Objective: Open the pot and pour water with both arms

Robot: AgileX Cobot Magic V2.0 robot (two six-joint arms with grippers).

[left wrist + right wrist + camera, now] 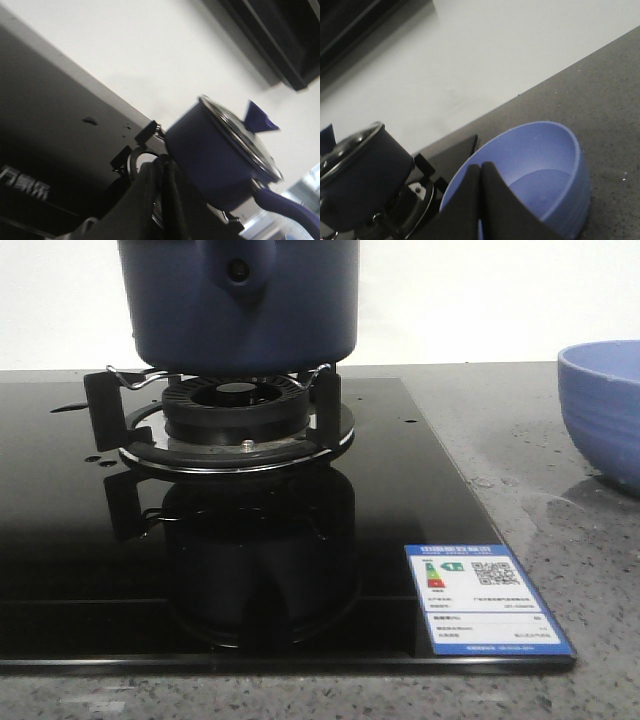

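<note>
Right now your left gripper (162,172) has its fingers pressed together on nothing, and the pot (220,160) sits just beyond its tips on the burner stand (235,425), glass lid (240,137) on, long handle (287,212) running off the picture edge. Your right gripper (481,175) is likewise pressed together and empty, hanging over the near rim of the light blue bowl (545,170); the pot is off to its side. You're working on a glossy black cooktop (90,570) set in a speckled grey counter (590,570), with a white wall (470,300) behind. Front on, the pot's top is cut off, and neither arm shows there.
</note>
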